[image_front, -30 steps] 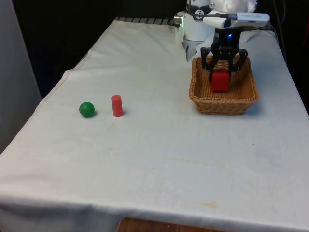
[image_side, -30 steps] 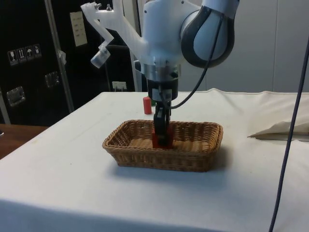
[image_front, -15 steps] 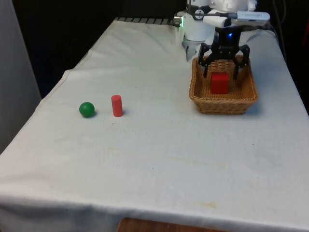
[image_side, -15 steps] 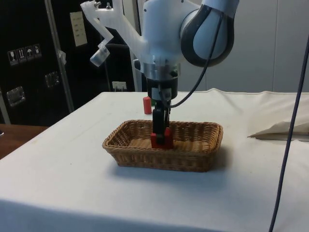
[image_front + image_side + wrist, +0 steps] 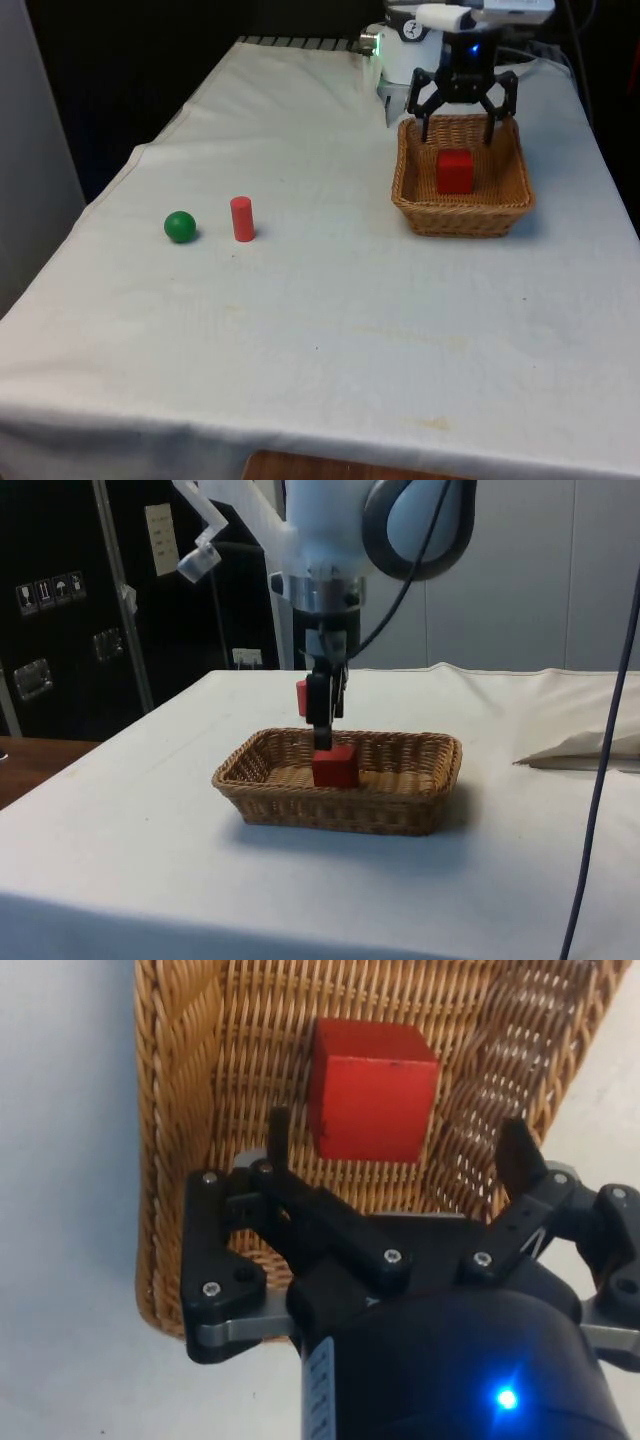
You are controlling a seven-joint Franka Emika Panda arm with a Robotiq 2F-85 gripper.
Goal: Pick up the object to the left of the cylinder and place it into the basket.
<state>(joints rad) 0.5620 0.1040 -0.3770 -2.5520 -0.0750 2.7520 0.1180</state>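
The gripper [image 5: 457, 125] hovers with fingers [image 5: 519, 1155] spread apart above the red cube [image 5: 454, 170] lying in the wicker basket [image 5: 462, 215].

No legible text, but handling symbols such as up arrows and an umbrella show on the black case.

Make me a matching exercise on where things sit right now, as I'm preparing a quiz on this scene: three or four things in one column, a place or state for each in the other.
Things:
1. red cube
2. green ball
3. red cylinder
4. tool

Places or states:
A. open, above the basket
B. upright on the cloth, just to the front view's right of the ball
C. lying in the basket
D. on the cloth, nearest the front view's left edge

Pairs: 1-C, 2-D, 3-B, 4-A
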